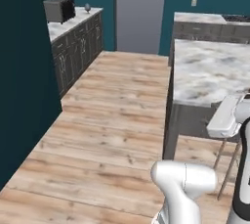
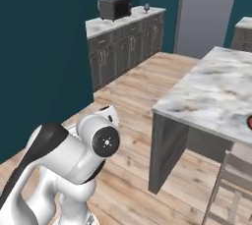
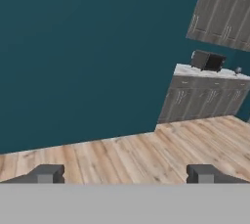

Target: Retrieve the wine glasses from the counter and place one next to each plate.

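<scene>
Nothing legible: wine glass (image 1: 87, 7) nr microwave (image 1: 59, 9)

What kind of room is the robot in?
Most likely a kitchen. There's a marble counter over dark cabinets, a small black oven-like box on top, and a big marble island.
</scene>
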